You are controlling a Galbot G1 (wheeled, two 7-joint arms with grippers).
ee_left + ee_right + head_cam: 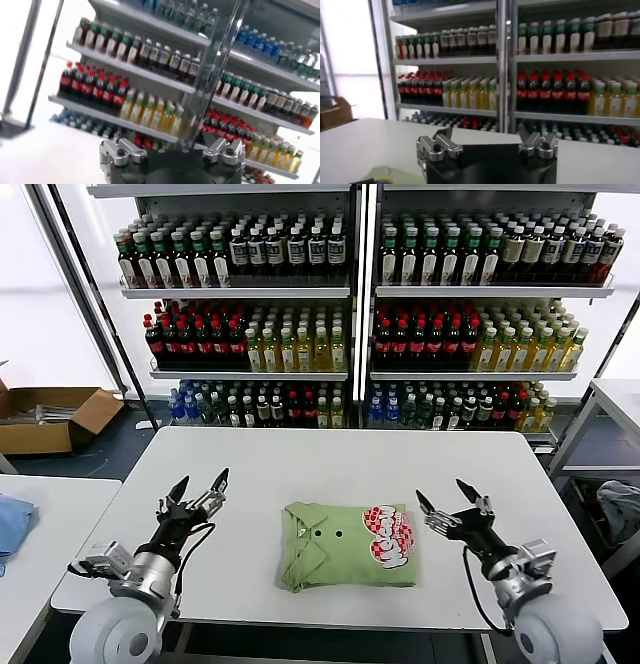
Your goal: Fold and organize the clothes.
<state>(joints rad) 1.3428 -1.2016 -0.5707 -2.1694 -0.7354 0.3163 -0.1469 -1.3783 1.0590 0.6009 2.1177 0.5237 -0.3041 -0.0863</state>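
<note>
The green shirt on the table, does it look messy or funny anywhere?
Nothing stands out. The green shirt lies folded into a fairly neat rectangle on the white table, collar and red-and-white print facing up. The left tool and right tool hover open on either side, not touching it.

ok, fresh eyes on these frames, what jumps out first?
The light green polo shirt, already folded into a neat square, red-and-white print up, at the near middle of the white table. The left gripper and right gripper hover open on either side, touching nothing. Behind, shelves packed with bottles.
</note>
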